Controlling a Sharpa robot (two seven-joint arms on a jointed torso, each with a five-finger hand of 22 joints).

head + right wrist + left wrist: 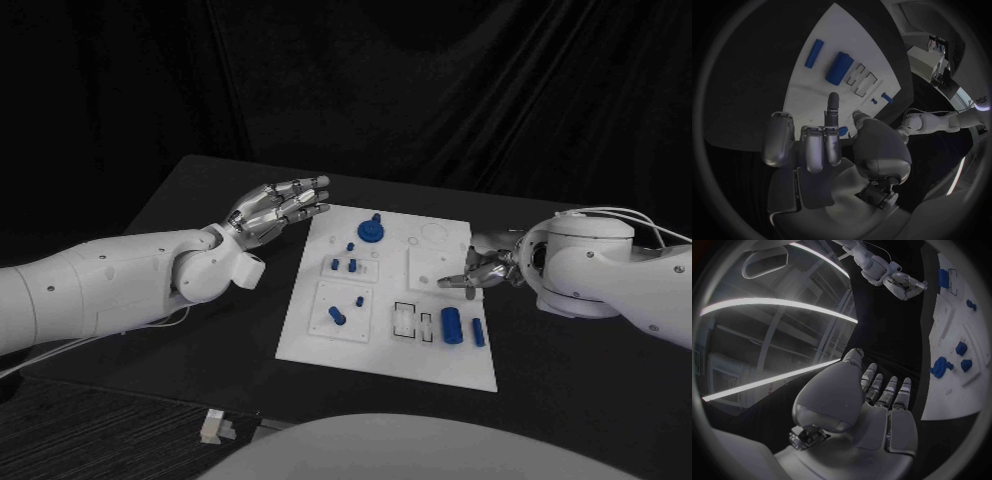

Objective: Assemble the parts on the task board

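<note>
The white task board lies in the middle of the black table. Blue parts sit on it: a round piece at the far side, small pieces in the middle, a thick cylinder and a slim bar near the right. My left hand hovers open, fingers spread, left of the board's far corner, holding nothing. My right hand sits over the board's right edge, most fingers curled and one stretched out. A blue speck shows by its fingertips; I cannot tell if it is held.
Black table surrounds the board on all sides. A small white object lies on the floor beyond the table's near edge. Empty rectangular slots sit beside the cylinder.
</note>
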